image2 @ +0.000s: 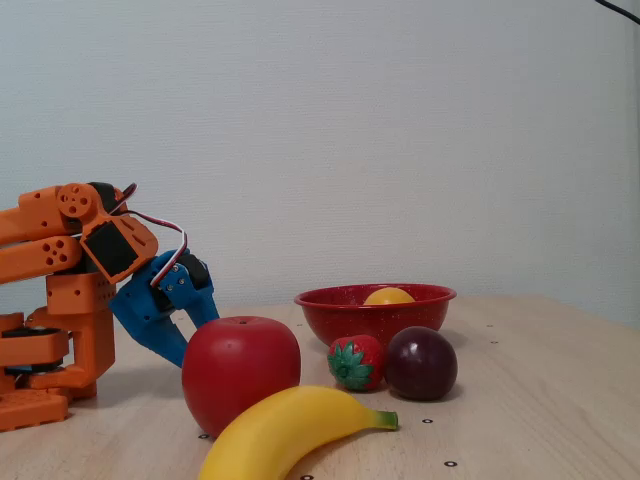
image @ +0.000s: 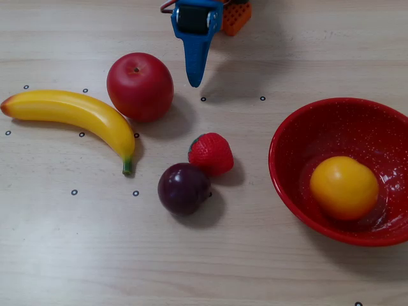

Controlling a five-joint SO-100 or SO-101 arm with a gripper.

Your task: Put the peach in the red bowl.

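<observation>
Our gripper (image: 195, 80) hung at the top edge of the overhead view with its blue fingers apart, one hiding the other; we could see nothing between them. Well apart from it, toward the lower right of that view, the peach (image: 344, 187) lay inside the red bowl (image: 290, 137), resting on the bowl's floor near its middle. In the fixed view we saw only the top of the peach (image2: 388, 296) above the bowl's rim (image2: 330, 300). Left of the bowl, we found the strawberry (image: 211, 153) touching the dark plum (image: 183, 188) just below it. Farther left the red apple (image: 139, 87) sat near the gripper's tip, and the banana (image: 70, 115) curved along beside the apple. All of it rested on the pale wooden table (image: 204, 268), and the orange arm (image2: 60, 300) stood at the left of the fixed view.
</observation>
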